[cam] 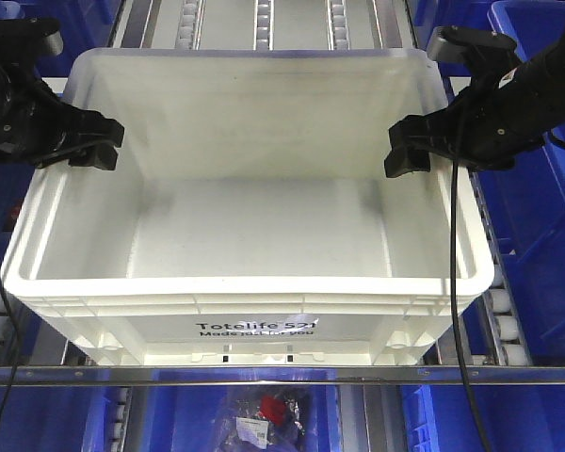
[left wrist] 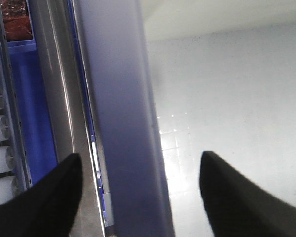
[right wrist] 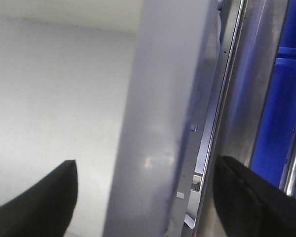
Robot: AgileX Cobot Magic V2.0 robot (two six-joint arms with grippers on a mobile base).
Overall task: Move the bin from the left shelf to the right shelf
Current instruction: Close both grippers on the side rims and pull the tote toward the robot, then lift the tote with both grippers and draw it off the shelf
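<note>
A large white plastic bin [cam: 250,292], empty, sits on the roller shelf and fills the middle of the front view. My left gripper [cam: 92,146] is open and straddles the bin's left wall [left wrist: 123,123], one finger [left wrist: 54,197] outside and one inside. My right gripper [cam: 410,151] is open and straddles the bin's right wall [right wrist: 163,123], one finger [right wrist: 39,197] inside and one outside. Neither pair of fingers touches the wall.
Blue bins [cam: 537,188] stand close on the right and more below the shelf [cam: 56,419]. Metal rails and white rollers [left wrist: 2,128] run along both sides of the white bin. A steel shelf edge [cam: 264,375] crosses the front.
</note>
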